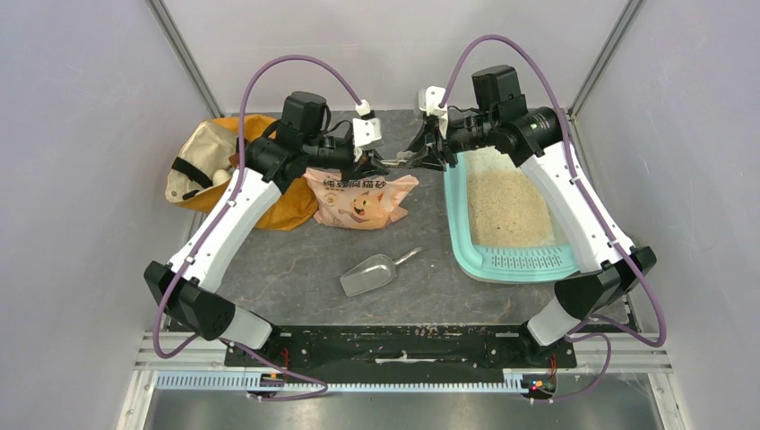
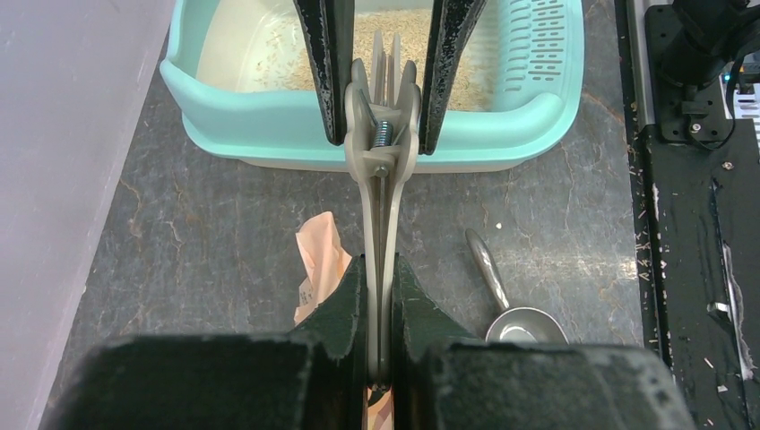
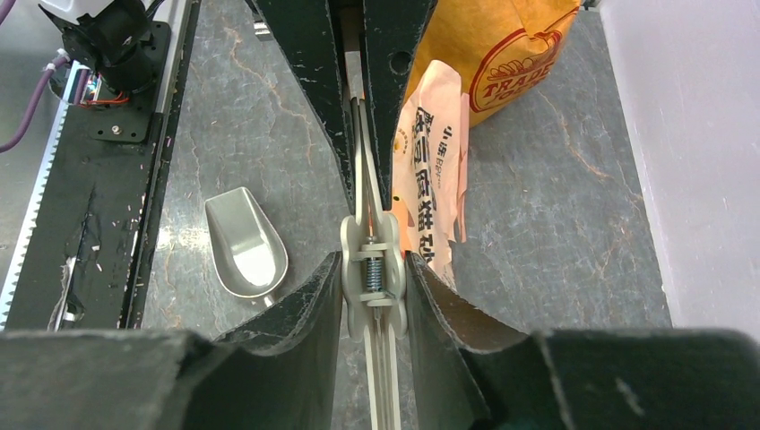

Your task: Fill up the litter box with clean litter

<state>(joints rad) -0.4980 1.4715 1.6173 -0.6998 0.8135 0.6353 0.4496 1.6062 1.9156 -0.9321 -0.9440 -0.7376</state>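
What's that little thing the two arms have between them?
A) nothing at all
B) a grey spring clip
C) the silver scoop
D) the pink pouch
B: both wrist views show a grey spring clip held at one end by the left tool and at the other by the right tool; the scoop lies apart, untouched.

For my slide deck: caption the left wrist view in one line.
Left claw pinches a grey spring clip that the right claw also clamps, in front of the litter box holding pale litter.

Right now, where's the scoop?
Top view: the scoop lies on the table near the middle, just below the pouch in the picture, left of the litter box.
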